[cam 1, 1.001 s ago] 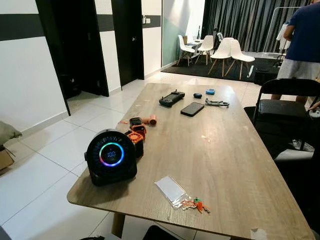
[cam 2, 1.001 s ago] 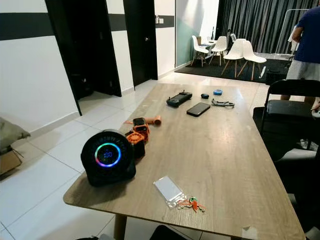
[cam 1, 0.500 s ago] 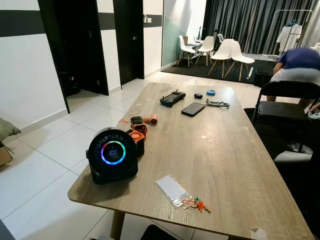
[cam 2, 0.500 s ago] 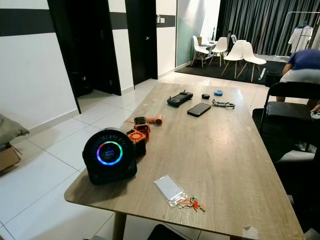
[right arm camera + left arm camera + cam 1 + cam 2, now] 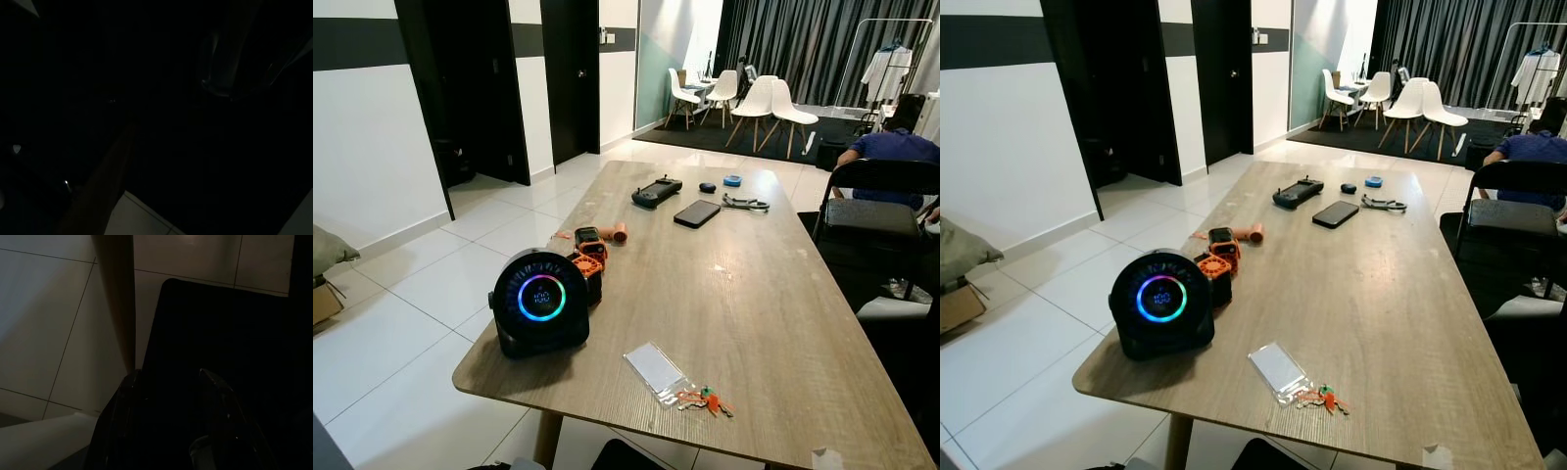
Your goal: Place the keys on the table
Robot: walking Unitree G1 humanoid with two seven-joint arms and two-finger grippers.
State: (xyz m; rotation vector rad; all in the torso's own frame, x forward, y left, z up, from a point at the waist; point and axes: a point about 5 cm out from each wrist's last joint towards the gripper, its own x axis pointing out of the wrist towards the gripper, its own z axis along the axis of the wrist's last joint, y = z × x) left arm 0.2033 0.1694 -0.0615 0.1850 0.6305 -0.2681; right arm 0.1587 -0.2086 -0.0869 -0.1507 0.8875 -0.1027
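Note:
A small bunch of keys with orange and green tags lies on the wooden table close to its near edge. A clear plastic card sleeve is attached to the bunch and lies flat beside it. My left gripper hangs below the table in the shade, its two black fingers apart with nothing between them, over a black chair and pale floor tiles. The right wrist view is almost black, with a faint glint and a wooden table leg.
A round black device with a glowing ring stands at the table's near left corner, orange and black tools behind it. A phone and controller lie at the far end. A black chair and a person are at the right.
The whole picture has shifted slightly, so the camera moved. The person at the back right has got down low from standing. The keys lie where they were.

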